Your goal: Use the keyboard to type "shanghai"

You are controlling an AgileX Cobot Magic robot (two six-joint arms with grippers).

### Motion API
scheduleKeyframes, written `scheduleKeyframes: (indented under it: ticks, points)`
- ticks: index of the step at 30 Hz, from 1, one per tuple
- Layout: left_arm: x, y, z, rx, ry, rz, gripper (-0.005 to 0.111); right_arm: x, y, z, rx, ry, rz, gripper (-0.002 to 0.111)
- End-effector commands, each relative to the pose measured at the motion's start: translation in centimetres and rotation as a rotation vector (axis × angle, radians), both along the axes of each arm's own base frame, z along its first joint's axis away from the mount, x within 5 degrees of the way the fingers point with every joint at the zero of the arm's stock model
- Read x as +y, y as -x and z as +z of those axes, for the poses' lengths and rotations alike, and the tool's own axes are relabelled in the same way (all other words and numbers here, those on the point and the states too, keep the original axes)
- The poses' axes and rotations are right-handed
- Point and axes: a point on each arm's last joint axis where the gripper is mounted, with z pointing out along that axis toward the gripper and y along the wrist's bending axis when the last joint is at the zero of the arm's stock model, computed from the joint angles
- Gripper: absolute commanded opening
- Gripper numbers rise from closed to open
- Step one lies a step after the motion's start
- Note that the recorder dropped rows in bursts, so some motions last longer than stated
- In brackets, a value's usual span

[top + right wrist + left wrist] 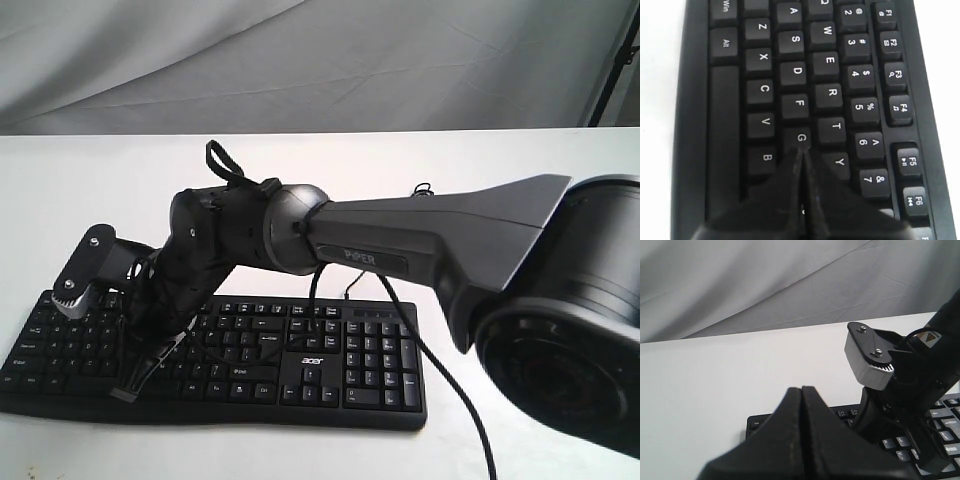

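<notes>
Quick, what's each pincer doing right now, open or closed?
Left pincer: closed, holding nothing.
Right pincer: closed, empty, tip by the G key of the keyboard.

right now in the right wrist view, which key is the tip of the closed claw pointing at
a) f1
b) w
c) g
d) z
c: the shut right claw narrows to a point that ends right at the edge of the g key on the keyboard, and the other three keys sit well clear of that tip.
</notes>
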Motion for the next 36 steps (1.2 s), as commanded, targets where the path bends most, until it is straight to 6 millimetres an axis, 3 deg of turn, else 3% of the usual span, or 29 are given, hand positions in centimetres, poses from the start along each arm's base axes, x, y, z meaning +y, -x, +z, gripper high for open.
scheduleKeyframes:
  ticks: [1,11,20,28,36]
  points:
    - [0.0,0.0,-0.1,-0.004,0.0,-0.004,0.0,-0.2,-0.3,-0.1,-0.005,-0.001,-0.003,0.0]
    - [0.0,0.0,-0.1,-0.004,0.0,-0.004,0.0,-0.2,-0.2,-1.4,0.013,0.017,-0.004,0.0]
    - [0.0,0.0,-0.1,-0.004,0.0,-0.004,0.0,0.5,-0.4,2.4,-0.089,-0.068,0.004,0.0]
    - [0.0,0.0,-0.1,-0.004,0.0,-0.004,0.0,4.9,0.1,2.9,-0.096,-0.134,0.052,0.0]
    - [0.0,0.0,-0.1,-0.004,0.0,-0.004,0.0,7.7,-0.3,1.2,-0.053,-0.116,0.074,0.0]
